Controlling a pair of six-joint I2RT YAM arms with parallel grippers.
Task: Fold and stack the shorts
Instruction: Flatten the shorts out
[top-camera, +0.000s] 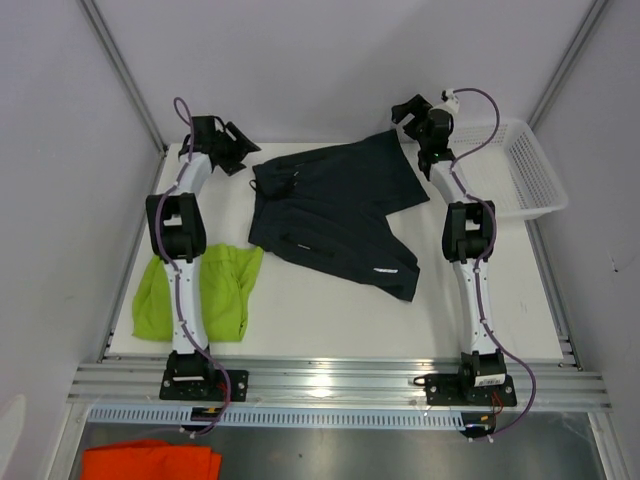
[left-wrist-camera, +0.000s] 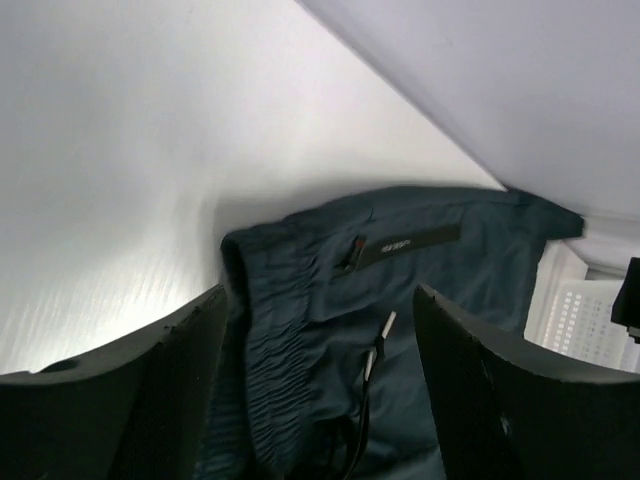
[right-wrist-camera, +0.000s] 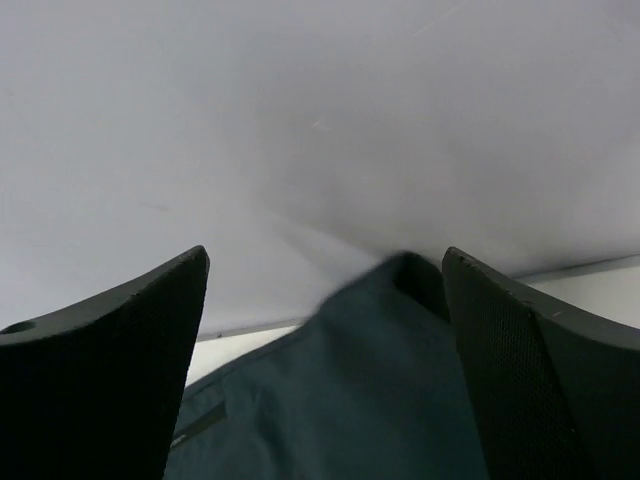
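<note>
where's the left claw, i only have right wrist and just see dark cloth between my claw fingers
observer: The left claw is open at the far left corner of the dark shorts, by the waistband, not gripping.
operator: and the other pair
observer: The lime green shorts lie bunched at the near left, partly under the left arm, apart from the dark pair.
operator: anything to my right
observer: A white basket sits just right of the right claw, which is open over the dark pair's far right corner.
</note>
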